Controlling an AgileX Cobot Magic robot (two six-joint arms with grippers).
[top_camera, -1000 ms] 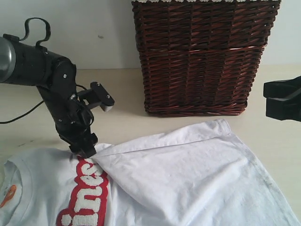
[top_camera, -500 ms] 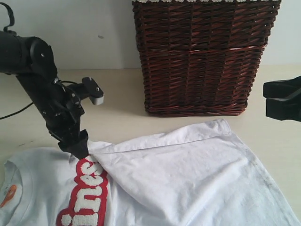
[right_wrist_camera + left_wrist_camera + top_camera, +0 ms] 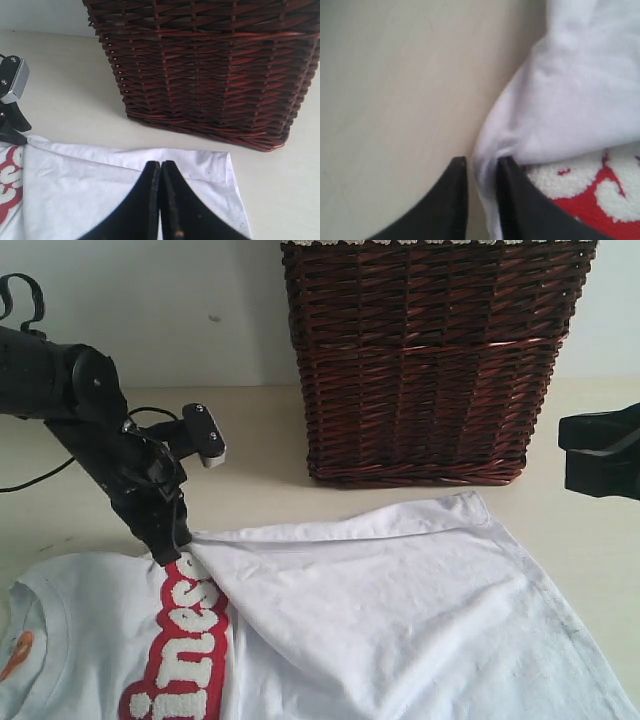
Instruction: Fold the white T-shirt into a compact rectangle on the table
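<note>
**A:** Where the left gripper [image 3: 481, 162] meets cloth, what's its state?

**B:** Clenched on a folded edge of the white T-shirt [image 3: 400, 610]. Shirt lies on the table [image 3: 260, 490], just before the wicker basket [image 3: 430, 360].

**A:** Writing?

**B:** Fuzzy white lettering [image 3: 190, 640], red outline; "ines" legible. Orange collar tag [image 3: 15, 655] unreadable. Right gripper [image 3: 161, 165], far right: closed tight, empty.

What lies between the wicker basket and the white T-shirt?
Only bare table; the exterior and right wrist views show the wicker basket and white T-shirt apart.
</note>
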